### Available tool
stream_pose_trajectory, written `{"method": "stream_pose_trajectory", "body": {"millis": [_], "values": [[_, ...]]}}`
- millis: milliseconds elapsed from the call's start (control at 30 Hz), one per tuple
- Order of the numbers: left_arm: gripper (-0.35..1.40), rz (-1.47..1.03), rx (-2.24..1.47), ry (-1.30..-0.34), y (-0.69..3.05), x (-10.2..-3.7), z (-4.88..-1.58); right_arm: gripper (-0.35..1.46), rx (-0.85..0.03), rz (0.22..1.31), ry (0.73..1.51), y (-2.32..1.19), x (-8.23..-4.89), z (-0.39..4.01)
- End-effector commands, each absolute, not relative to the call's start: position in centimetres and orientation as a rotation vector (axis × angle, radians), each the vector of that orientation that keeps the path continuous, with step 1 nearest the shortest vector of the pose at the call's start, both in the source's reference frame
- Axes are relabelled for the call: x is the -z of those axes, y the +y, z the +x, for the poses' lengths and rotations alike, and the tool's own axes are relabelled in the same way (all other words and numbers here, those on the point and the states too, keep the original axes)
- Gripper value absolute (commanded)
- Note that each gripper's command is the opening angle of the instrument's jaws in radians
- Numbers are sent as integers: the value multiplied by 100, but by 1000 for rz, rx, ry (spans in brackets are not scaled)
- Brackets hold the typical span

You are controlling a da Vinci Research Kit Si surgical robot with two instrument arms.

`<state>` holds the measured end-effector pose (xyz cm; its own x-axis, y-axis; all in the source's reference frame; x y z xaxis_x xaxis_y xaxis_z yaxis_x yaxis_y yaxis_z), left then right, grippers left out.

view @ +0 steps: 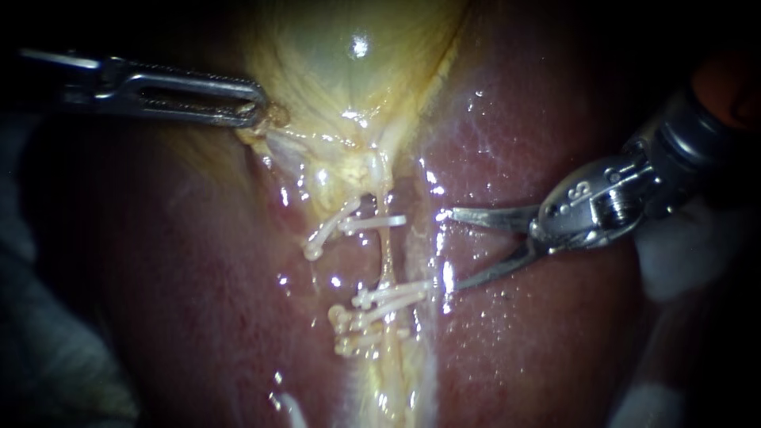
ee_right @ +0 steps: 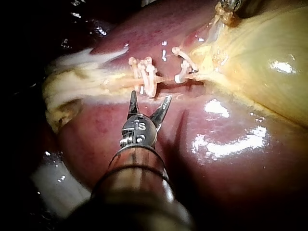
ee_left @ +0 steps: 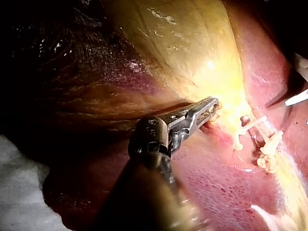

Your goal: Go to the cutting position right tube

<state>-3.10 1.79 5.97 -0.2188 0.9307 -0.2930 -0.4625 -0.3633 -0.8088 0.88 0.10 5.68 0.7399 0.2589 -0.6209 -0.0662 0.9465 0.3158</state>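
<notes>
The pale yellow gallbladder (view: 349, 55) narrows down to a thin tube (view: 388, 257) that runs between white clips above (view: 372, 223) and several white clips below (view: 380, 305). My left instrument (view: 260, 111) comes in from the left, its jaws shut on the gallbladder's lower edge. My right instrument (view: 447, 250) stands just right of the tube, its two thin blades open and pointing at the bare stretch between the clip groups without touching it. In the right wrist view the open blades (ee_right: 149, 102) sit just short of the clips (ee_right: 144, 72).
Dark red liver (view: 523, 119) lies on both sides of the tube. A yellowish fatty strip (view: 396, 380) runs on below the lower clips. White cloth shows at the left edge (view: 47, 372) and behind the right instrument (view: 674, 254).
</notes>
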Motion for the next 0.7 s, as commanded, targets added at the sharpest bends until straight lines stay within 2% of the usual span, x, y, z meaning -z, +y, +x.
{"method": "stream_pose_trajectory", "body": {"millis": [33, 267, 500, 667, 700], "values": [[-35, -973, -1763, -725, 181, -591, -305, 143, -180, 285, 719, 10, -568, 89], [-35, -992, -1724, -696, 197, -538, -276, 143, -179, 290, 721, 10, -568, 90], [-35, -992, -1723, -681, 188, -527, -282, 142, -167, 327, 729, 10, -570, 95], [-35, -992, -1723, -681, 188, -528, -281, 140, -150, 380, 758, 11, -579, 103], [-35, -992, -1723, -681, 188, -528, -281, 140, -175, 423, 783, 12, -585, 106]]}}
